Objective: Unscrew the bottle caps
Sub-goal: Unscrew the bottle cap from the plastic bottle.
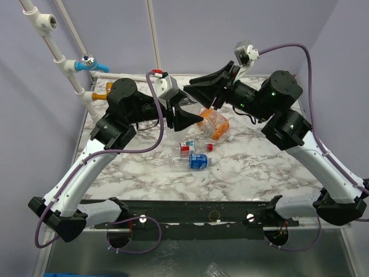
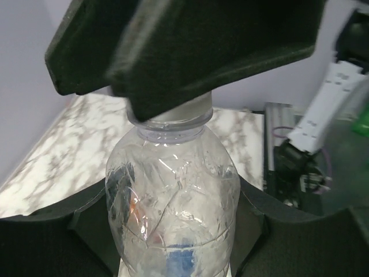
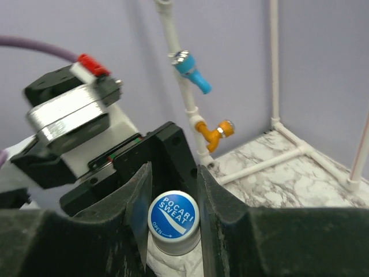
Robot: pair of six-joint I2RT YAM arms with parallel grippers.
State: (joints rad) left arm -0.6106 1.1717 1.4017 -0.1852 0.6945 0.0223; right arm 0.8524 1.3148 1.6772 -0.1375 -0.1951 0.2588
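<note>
Right fingers (image 3: 225, 231) clamped on blue-and-white cap (image 3: 173, 216), hidden from above, left fingers (image 2: 57, 231) gripping clear bottle (image 2: 173, 202)

Bright, even light is thrown from above, and only soft, faint shadows are cast on the marble bench (image 1: 144, 173) under the arms. In the left wrist view, small glints are caught on the clear bottle (image 2: 173, 196), while the right hand (image 2: 173, 86) close above it is blurred and underexposed to near black. In the right wrist view, the blue-and-white cap (image 3: 173, 216) is rendered sharp. The near fingers (image 3: 225, 219) and the pipe (image 3: 173, 34) behind are slightly softened.
</note>
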